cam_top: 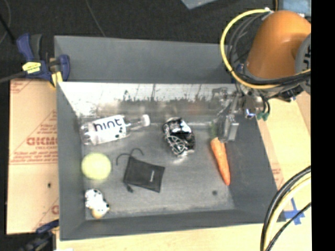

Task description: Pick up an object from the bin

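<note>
1. Six things lie apart on the floor of the grey bin (157, 67).
2. The hand (227, 129) hangs near the bin's right edge, at the thick end of an orange carrot (221, 161). The carrot lies along that edge, its tip toward the near right corner.
3. Whether the hand is open or closed, I cannot tell.
4. A crumpled black-and-white bundle (178, 136) sits mid-bin, left of the hand.
5. A clear bottle (112, 128) lies toward the far left corner.
6. A yellow ball (96, 166), a black pouch (144, 174) and a small spotted toy (96, 203) sit toward the near left corner.
</note>
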Controlling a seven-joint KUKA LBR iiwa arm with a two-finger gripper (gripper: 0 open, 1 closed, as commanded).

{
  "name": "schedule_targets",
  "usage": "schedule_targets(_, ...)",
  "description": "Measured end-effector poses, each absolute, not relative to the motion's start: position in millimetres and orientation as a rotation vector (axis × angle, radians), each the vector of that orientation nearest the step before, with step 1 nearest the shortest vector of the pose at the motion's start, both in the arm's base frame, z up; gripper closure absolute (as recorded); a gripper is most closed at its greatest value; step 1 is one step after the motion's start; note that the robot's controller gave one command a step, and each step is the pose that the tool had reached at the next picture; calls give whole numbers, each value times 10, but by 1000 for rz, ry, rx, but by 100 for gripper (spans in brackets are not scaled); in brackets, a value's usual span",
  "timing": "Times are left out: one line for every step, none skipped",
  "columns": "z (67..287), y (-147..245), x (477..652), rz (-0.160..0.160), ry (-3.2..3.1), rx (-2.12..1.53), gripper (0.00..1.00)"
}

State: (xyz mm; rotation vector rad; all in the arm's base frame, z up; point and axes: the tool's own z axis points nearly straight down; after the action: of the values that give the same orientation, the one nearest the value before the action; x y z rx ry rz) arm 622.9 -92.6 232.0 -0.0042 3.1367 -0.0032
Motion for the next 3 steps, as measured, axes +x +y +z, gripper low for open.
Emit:
schedule_targets(2320,-926,6229,-3,3137,-5,0)
schedule_targets(1941,-545,6456,-4,3129,39,0)
schedule_targets(1688,-391,6048,0,3129,115,0)
